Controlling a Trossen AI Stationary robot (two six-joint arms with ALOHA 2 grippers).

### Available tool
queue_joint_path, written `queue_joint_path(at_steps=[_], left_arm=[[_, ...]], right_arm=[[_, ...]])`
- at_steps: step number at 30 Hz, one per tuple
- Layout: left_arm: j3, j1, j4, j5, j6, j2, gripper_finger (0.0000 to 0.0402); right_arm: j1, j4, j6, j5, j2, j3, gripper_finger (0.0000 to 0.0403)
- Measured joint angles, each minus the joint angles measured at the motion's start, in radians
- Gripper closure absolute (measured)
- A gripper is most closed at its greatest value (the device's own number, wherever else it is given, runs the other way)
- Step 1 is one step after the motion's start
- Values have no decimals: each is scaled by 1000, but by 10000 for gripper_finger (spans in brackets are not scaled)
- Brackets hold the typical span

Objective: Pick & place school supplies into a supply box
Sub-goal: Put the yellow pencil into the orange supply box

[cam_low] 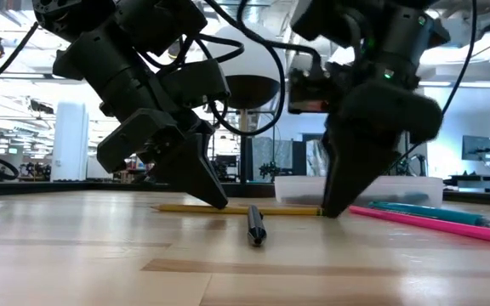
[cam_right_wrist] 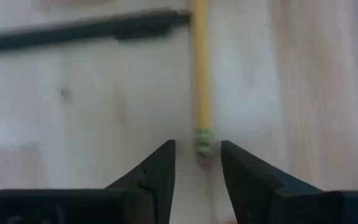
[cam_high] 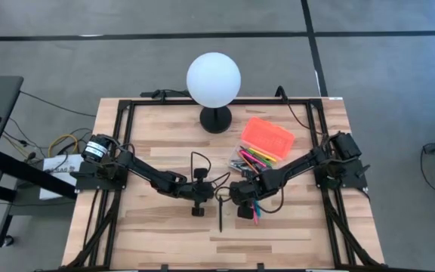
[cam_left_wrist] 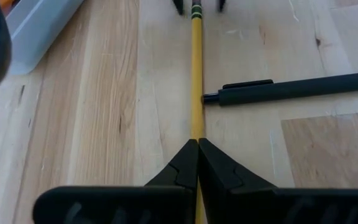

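**Yellow pencil pinned at one end**

The supply box (cam_high: 266,139), clear with an orange lid, sat on the counter (cam_high: 157,227) by the right arm. The left gripper (cam_left_wrist: 197,144) had its fingers closed on the pencil (cam_left_wrist: 196,81). The right gripper (cam_right_wrist: 197,163) stood open astride its eraser end. Closing squarely there, then lifting level, looked wisest. A black pen (cam_low: 255,228) lay alongside.

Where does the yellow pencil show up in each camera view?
High: not discernible between the grippers.
Low: yellow pencil flat on the table, spanning both grippers.
Left wrist: runs straight out from the shut fingers.
Right wrist: eraser end between open fingers.
Shared landmark: black pen beside it.
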Motion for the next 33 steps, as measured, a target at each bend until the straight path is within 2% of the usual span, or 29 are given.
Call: queue_joint_path(at_steps=[9,21,28,33], left_arm=[[0,0,3,1,-3,0,401],[0,0,3,-1,-3,0,401],[0,0,4,-2,-2,0,401],[-1,1,2,2,-3,-10,401]], right_arm=[[3,13,36,4,25,6,294],[2,7,36,14,32,4,395],[2,7,37,20,33,4,387],[2,7,37,20,33,4,399]])
